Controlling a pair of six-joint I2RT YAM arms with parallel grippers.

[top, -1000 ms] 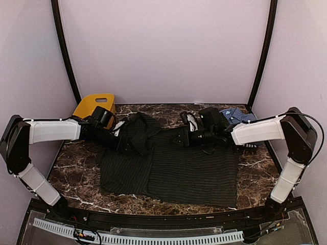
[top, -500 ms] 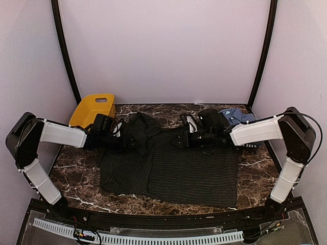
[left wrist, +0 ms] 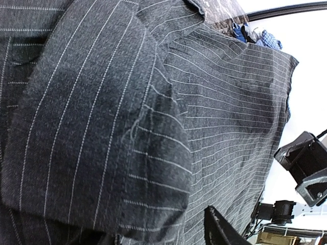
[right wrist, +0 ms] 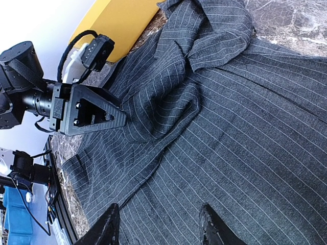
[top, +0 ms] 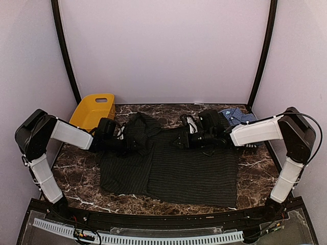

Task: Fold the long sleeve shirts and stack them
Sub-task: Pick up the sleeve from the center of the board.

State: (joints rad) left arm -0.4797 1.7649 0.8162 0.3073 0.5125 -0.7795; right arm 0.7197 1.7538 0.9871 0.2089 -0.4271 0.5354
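Black pinstripe shirt [top: 189, 171] flat on table [top: 76, 178], L side folded in. Step, my read: fold bunched sleeve. Pinch its edge only, lift low, lay straight; R pins body.

L gripper [top: 134, 144]: arm stretched low inward, tips at bunch; grip can't tell.

R gripper [right wrist: 159, 209] near collar, fingers parted, nothing pinched.

Blue checked shirt [top: 236, 115] far-R corner.

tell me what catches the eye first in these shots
A black shirt with pinstripes lies spread over the middle of the marble table. The left arm and right arm reach in low over its far edge. A yellow basket sits at the far left corner, and a blue shirt at the far right.
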